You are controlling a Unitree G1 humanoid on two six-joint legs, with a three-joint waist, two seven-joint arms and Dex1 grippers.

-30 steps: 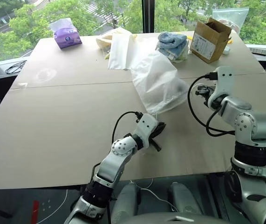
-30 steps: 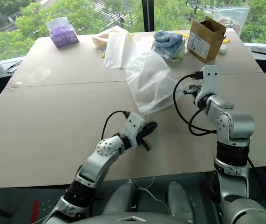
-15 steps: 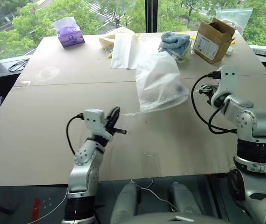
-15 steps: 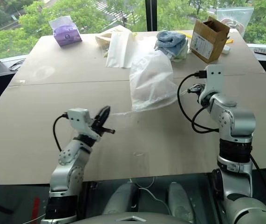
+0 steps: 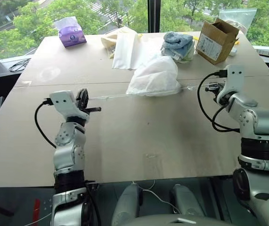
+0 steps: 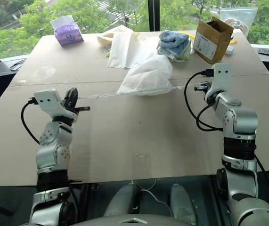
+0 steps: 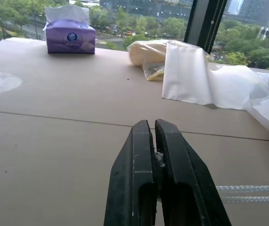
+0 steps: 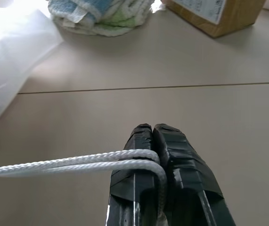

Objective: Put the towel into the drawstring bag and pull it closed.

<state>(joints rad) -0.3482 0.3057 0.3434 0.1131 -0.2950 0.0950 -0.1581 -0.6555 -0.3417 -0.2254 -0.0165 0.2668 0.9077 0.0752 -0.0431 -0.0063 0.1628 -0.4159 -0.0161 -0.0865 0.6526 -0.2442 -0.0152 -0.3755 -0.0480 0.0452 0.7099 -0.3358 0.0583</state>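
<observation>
While cords (image 5: 110,96) stretch taut, drawstring bag (image 5: 154,77) sits mid-table.

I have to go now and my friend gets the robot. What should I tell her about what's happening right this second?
Left end effector: shut on the cord, out to the robot's left.
Right end effector: shut on the cord's other end, out to the right.
Drawstring bag: lying bunched on the table between the two arms, cords stretched out to both sides.
Towel: visible on the table; folded behind the bag, beside the cardboard box.
Done: cords gripped and drawn apart; the mouth looks gathered.
Left: check the mouth is fully cinched, then let go of both cords.
</observation>
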